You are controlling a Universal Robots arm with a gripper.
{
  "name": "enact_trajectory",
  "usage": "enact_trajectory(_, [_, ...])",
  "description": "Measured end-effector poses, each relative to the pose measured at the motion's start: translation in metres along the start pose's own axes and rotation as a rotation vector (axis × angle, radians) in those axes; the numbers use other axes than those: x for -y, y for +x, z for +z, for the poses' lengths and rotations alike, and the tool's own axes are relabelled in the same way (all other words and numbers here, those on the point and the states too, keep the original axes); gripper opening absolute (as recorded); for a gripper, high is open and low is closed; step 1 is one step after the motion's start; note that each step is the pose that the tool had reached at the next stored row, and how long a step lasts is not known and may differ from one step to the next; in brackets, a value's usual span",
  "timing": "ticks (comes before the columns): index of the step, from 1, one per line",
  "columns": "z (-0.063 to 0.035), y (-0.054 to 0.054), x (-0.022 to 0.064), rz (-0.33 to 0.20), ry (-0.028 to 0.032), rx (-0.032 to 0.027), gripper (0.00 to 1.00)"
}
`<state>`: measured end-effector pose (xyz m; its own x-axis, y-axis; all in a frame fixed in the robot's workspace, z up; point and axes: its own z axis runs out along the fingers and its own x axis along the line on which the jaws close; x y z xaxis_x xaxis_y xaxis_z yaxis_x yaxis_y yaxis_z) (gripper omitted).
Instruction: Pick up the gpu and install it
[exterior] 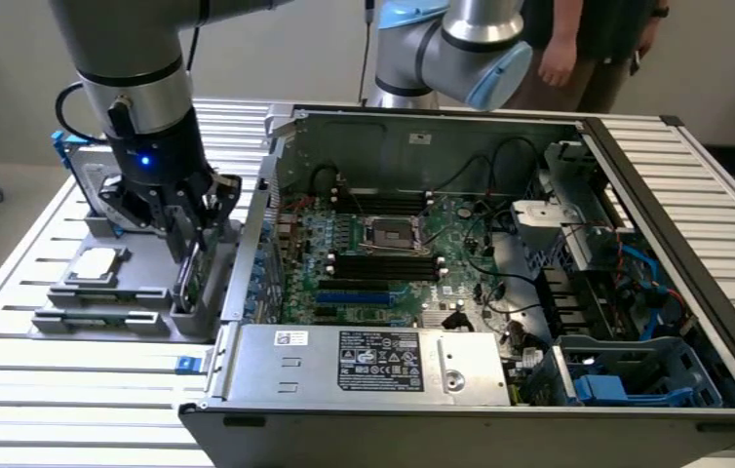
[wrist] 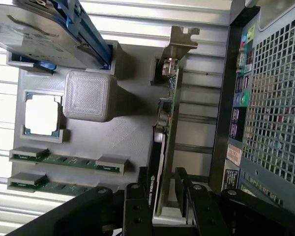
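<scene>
open jaws straddle the gpu

the arm's black two-finger gripper hangs with its jaws part open, one finger on each side of the gpu, a thin green circuit board with a black shroud and a silver end bracket. the card stands on edge in a slot of the grey plastic parts tray, just beside the open black computer case, on the exterior view's left of it. a square silver processor chip and two long narrow memory sticks lie in the same tray.
</scene>
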<state>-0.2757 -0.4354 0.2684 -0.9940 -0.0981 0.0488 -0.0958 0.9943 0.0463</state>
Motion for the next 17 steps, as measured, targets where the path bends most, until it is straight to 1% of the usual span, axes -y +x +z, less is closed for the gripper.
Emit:
enact_trajectory(6, [0.0113,-0.001,-0.0080,0.000,-0.0001,0.0001,0.36])
enact_trajectory(9, [0.0171,0.000,-0.0122,0.000,-0.0002,0.0003,0.36])
enact_trajectory(13, [0.0222,0.002,-0.0127,0.000,-0.0001,0.0002,0.36])
enact_trajectory(17, [0.0249,0.002,-0.0127,0.007,-0.0026,0.0015,0.36])
